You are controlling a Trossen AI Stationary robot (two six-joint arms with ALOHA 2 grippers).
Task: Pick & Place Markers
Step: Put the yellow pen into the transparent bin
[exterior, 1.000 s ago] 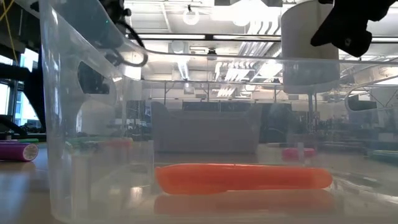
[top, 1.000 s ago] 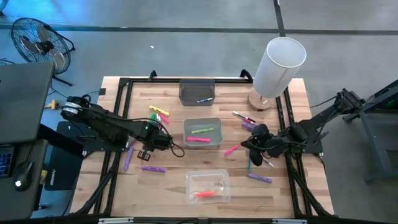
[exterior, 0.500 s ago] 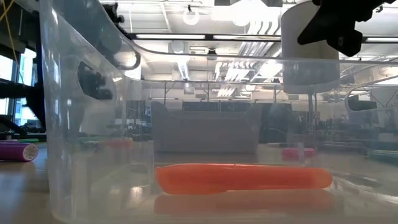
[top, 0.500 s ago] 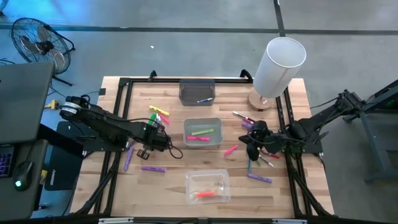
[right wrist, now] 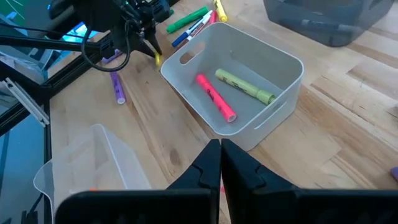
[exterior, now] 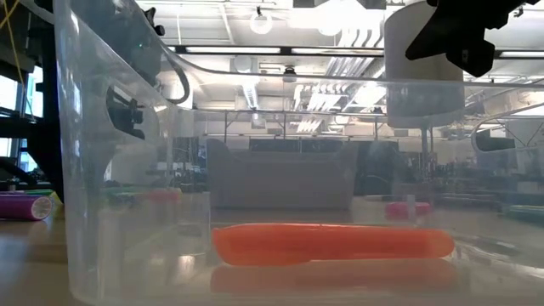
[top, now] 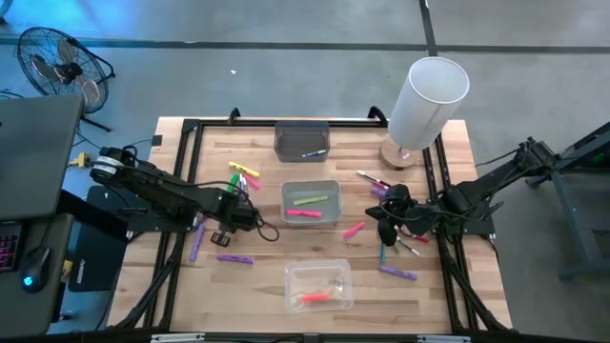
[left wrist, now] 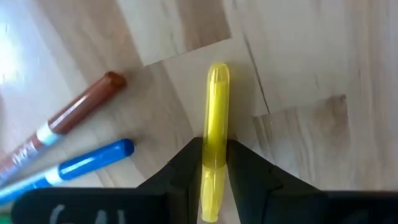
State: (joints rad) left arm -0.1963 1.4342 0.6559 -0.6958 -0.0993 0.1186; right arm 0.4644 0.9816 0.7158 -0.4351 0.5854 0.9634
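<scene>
My left claw (top: 241,197), seen from the high view: left of the pale grey rectangular bin (top: 311,202) on the wooden table (top: 257,267); my right claw (top: 378,213) to that bin's right.

Left wrist view: left claw (left wrist: 214,163) clenched on a slim yellow highlighter (left wrist: 214,127), with a brown-capped marker (left wrist: 68,124) and a blue marker (left wrist: 87,163) beside it.

Right wrist view: right claw (right wrist: 220,163) pinched closed, empty; the bin (right wrist: 283,93) holds a pink highlighter (right wrist: 216,97) and a green highlighter (right wrist: 244,86).

Low view: an orange highlighter (exterior: 331,241) lies inside a clear plastic bin (exterior: 110,170).
</scene>
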